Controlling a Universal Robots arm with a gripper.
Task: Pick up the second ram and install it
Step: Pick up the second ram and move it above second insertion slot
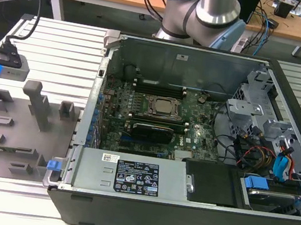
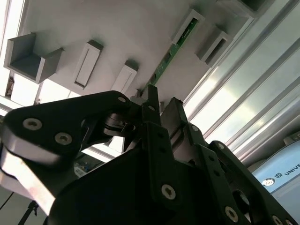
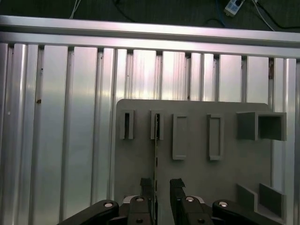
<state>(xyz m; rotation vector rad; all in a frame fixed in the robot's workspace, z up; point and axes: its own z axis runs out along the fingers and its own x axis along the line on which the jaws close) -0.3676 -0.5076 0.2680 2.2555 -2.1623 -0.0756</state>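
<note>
Hanging low over the grey tray (image 3: pixel 225 159), the pincer (image 3: pixel 161 183) is held open, not clenched. Its two fingers (image 3: pixel 176 187) are set apart, and the ram (image 3: pixel 156 140) is found between them. The ram is stood on its thin edge in a slot of the tray. It is much nearer to one finger than to the other, and it cannot be told if that finger is touching it. Nothing is gripped yet.

The tray is laid on a ribbed metal surface (image 3: pixel 61 140). In the exterior view the open case (image 1: pixel 180 210) is seen on the exterior view's right, right beside the tray. The long black slots (image 1: pixel 161 84) are seen inside the case.

So the job is judged to be near its start. The pincer is lined up with the ram. The ram is not yet lifted from the tray, not yet carried to the case, and not yet pushed into a slot.
</note>
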